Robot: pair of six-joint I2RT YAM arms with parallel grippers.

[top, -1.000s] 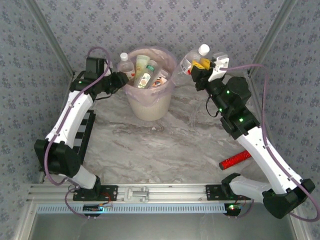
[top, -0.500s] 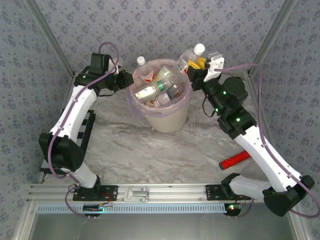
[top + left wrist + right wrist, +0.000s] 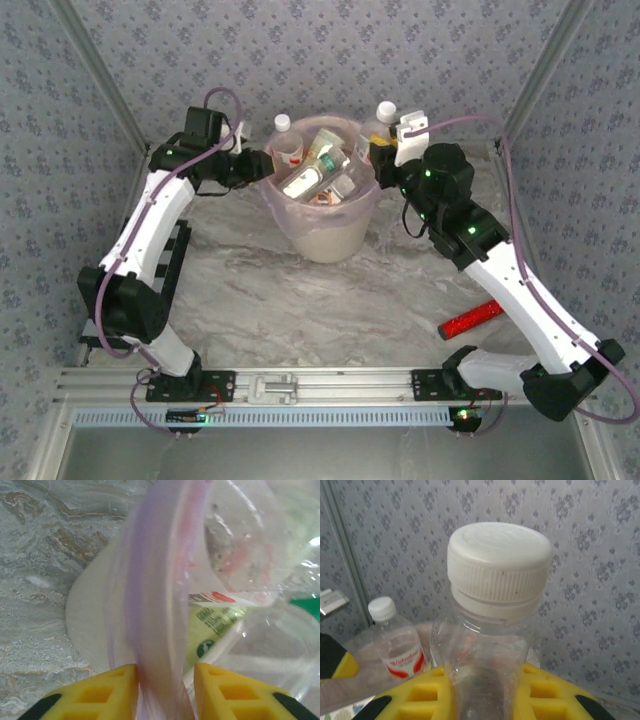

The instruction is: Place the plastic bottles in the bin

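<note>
At the far middle of the marble table [image 3: 250, 290] stands the bin [image 3: 325, 235], upright between my two arms, with its lilac bag [image 3: 275, 195] folded over the rim. Several plastic bottles [image 3: 318, 170] lie heaped inside it, tilted at mixed angles.

My left gripper [image 3: 258, 166] is at the bin's left rim. From my left wrist, the yellow pads [image 3: 100, 687] sit one on each side of the bag [image 3: 155, 580] and the cream wall [image 3: 92, 615]. The jaws are nearly closed and pinch that rim between them. Just past the rim, inside the bin, I see a green-printed label [image 3: 215, 622] and a red-and-white label [image 3: 215, 597] pressed among clear plastic.

My right gripper [image 3: 382, 148] hangs at the bin's far right rim, closed around a clear bottle [image 3: 374, 128]. From my right wrist, that bottle [image 3: 490, 640] stands upright with its white cap [image 3: 499, 565] above my yellow fingers [image 3: 555, 695], which press its body from both sides.

Another bottle with a white cap and a red-and-white label [image 3: 285, 145] stands upright at the bin's far left rim. I also see it from my right wrist [image 3: 397, 645], but I cannot tell whether it is inside the bin or just behind it.

Near my right base, a red cylinder [image 3: 470, 320] lies on the table, well apart from the bin.
</note>
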